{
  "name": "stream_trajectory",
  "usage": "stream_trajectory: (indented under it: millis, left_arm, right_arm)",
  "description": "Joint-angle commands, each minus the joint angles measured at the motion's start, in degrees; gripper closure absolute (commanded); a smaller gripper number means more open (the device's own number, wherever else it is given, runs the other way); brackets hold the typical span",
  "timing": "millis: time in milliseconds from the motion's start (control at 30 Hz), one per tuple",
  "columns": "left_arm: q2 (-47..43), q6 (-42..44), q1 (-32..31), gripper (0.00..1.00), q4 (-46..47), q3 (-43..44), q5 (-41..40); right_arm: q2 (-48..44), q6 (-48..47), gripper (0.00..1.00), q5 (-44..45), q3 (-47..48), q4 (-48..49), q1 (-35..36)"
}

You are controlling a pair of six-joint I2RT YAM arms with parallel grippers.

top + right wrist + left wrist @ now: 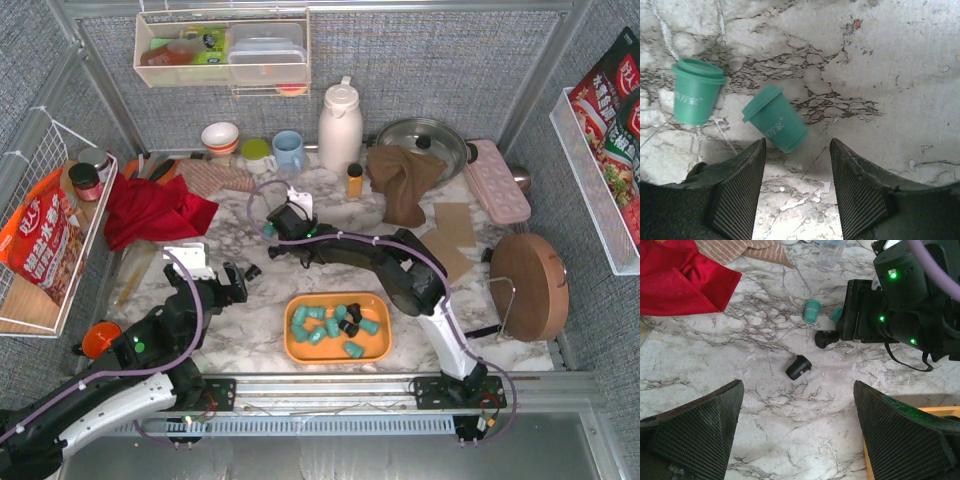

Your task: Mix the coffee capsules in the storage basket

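1. The basket sits on the surface. Most of the capsules lie loose inside it, green with a couple of black. Four strays lie outside, out ahead of the two arms' fingers.
2. The right fingers are parted about a capsule's width and hold nothing. They hang low, with a green capsule just ahead of the gap, a little toward the left-side finger. I'd judge they are lined up to close on it and carry it to the basket.
3. That capsule lies on its side. Its long axis slants: the wide rim points away from the fingers and leftward, and the narrow base points back toward the gap.
4. A second green capsule sits well left of the fingers, outside their span, with its rim on the far side. I cannot tell whether it lies or stands.
5. The left fingers are spread wide and empty. A black capsule lies on its side ahead of the gap, roughly centred, so it looks like their target. Its long axis runs from near-left to far-right.
6. Another black one lies farther ahead and to the right, just beside the right arm's wrist. One round end is turned back toward the left fingers.
7. A corner of the basket shows just beyond the left arm's right-side finger, so the carry looks short.
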Motion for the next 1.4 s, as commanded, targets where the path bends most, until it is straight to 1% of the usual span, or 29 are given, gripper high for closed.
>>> stream_trajectory:
  millis: [0, 233, 367, 433, 533, 633, 700, 833, 1033, 1167, 1300, 1367]
  left_arm:
    - [-0.1, -0.2, 0.0, 0.01, -0.2, 0.4, -0.9]
    - [-0.1, -0.2, 0.0, 0.01, -0.2, 0.3, -0.9]
    - [-0.1, -0.2, 0.0, 0.01, -0.2, 0.3, -1.0]
    - [-0.1, -0.3, 0.0, 0.01, -0.2, 0.3, -1.0]
    - [-0.2, -0.3, 0.0, 0.01, -0.2, 0.3, -1.1]
    - [-0.2, -0.1, 0.0, 0.01, 0.0, 0.3, -1.2]
    - [-0.2, 0.0, 0.0, 0.01, 0.0, 0.1, -1.2]
    - [-0.1, -0.2, 0.0, 0.01, 0.1, 0.1, -1.2]
    - [-0.1, 0.1, 0.0, 0.01, 0.3, 0.0, -1.5]
    - [-0.1, 0.0, 0.0, 0.01, 0.3, 0.0, -1.6]
    - [-0.2, -0.2, 0.0, 0.01, 0.2, -0.1, -1.6]
    - [-0.2, -0.1, 0.0, 0.01, 0.2, -0.1, -1.7]
  right_arm:
    - [1.5, -0.6, 0.42, 0.7, 0.9, 1.1, -0.2]
    - [2.9, -2.3, 0.44, 0.5, 1.9, 1.3, -0.8]
    - [3.1, -9.0, 0.45, -5.4, 2.2, 2.7, -1.8]
    - [3.0, -11.3, 0.45, -7.9, 3.0, 0.5, -2.5]
    - [2.5, -12.5, 0.45, -8.6, 4.0, -3.9, -3.3]
    - [1.6, -14.2, 0.44, -9.4, 2.7, -4.5, -4.0]
    - [1.5, -16.7, 0.42, -12.2, 2.3, -4.3, -4.8]
    - [2.7, -24.0, 0.4, -21.6, 4.5, -6.7, -6.5]
    - [5.1, -33.1, 0.39, -25.5, 7.3, -9.1, -7.2]
    - [7.7, -32.9, 0.39, -31.0, 11.5, -12.9, -8.6]
    - [8.0, -31.5, 0.41, -29.7, 11.6, -12.7, -8.6]
    - [8.2, -31.1, 0.44, -29.4, 11.6, -12.5, -8.6]
